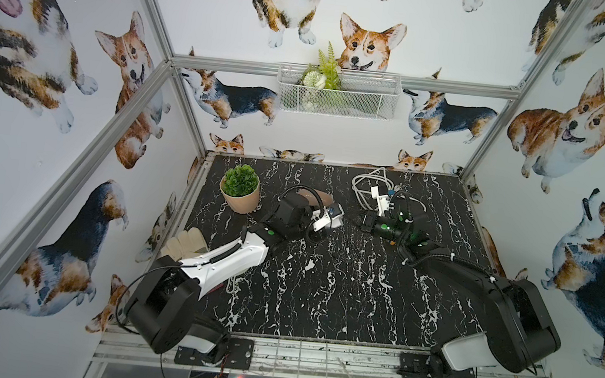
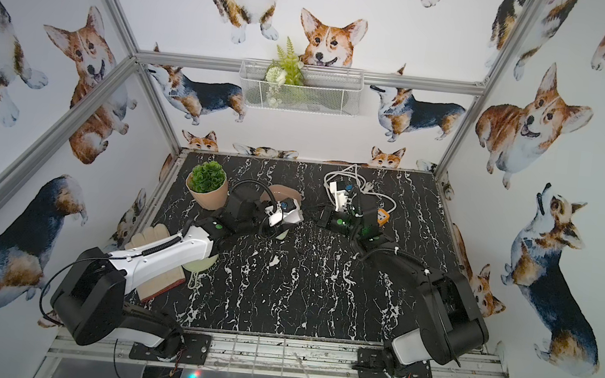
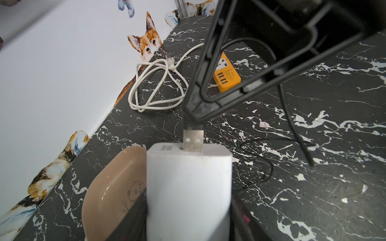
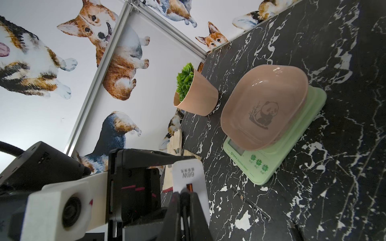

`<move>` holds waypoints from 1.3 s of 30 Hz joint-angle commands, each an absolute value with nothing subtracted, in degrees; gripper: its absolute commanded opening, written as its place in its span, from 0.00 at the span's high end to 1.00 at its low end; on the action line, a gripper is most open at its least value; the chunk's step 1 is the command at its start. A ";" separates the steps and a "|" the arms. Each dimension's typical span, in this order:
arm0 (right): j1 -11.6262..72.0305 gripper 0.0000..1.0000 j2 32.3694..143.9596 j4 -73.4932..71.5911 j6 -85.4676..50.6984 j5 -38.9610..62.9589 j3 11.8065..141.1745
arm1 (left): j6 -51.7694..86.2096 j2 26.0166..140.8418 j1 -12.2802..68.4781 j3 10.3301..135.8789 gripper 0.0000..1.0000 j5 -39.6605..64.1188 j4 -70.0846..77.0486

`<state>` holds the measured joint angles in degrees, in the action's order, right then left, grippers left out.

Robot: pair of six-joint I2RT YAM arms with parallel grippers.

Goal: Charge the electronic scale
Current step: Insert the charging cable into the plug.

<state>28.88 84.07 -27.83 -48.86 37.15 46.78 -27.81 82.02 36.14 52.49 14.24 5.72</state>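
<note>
1. Take in the enclosure: white corgi-print walls (image 1: 337,139) on an aluminium frame.
2. Check the tabletop (image 1: 341,279): black marble pattern with white veins, partly covered by both arms.
3. Locate the electronic scale (image 4: 271,150) flat on the tabletop, near the left fingers without touching them, farther from the right fingers. Identify by the pale-green square base, three green clover buttons, a pale display partly under the rim, and a pinkish-tan rounded tray with a panda drawing. In both top views, expect only a sliver of tray behind the left wrist.
4. Find the orange power strip (image 3: 226,77) beyond the right fingers, partly hidden by them.
5. Inspect the left gripper (image 3: 188,221): roughly half open, clamped on the white adapter (image 3: 188,177); fingertips cut off at the picture edge.
6. Inspect the right gripper (image 4: 185,201): almost fully closed, pinching the black USB plug (image 3: 193,139), metal tip in the adapter's end port; insertion depth hard to judge.
</note>
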 commanded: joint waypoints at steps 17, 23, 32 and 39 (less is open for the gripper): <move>29.80 1.00 82.35 -24.70 -46.73 31.99 46.93 | -25.88 80.61 36.34 50.33 0.82 15.66 14.70; 29.84 1.00 82.37 -26.08 -47.67 33.72 47.07 | -26.54 79.73 36.47 46.63 0.81 18.36 17.55; 30.42 1.00 80.97 -24.70 -46.04 33.84 46.68 | -27.57 79.54 36.11 45.02 0.81 18.41 19.44; 30.43 1.00 80.09 -23.71 -45.01 33.08 46.23 | -27.29 78.84 36.01 43.30 0.81 18.22 22.92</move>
<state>30.37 80.60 -24.60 -46.19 33.43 46.11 -26.41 79.22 36.05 43.70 17.65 18.79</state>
